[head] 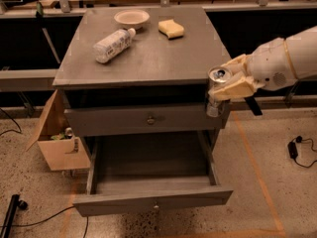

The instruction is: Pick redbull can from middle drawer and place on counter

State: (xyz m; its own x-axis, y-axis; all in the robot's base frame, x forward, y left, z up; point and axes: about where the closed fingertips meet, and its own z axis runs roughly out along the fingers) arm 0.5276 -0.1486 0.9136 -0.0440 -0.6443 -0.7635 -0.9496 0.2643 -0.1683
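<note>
My gripper [224,86] is shut on the redbull can [217,78], a slim silvery can with a shiny pull-tab top. It holds the can upright at the right front corner of the cabinet, level with the edge of the counter [148,58]. The can's lower part hangs in front of the upper drawer's right end. The middle drawer [153,202] is pulled wide open below, and its inside looks bare. My arm comes in from the right.
On the counter lie a clear plastic bottle [111,44] on its side, a white bowl [132,18] and a yellow sponge [171,28]. The upper drawer [148,119] is shut. An open cardboard box [57,143] stands on the floor at the left. A cable lies at the right.
</note>
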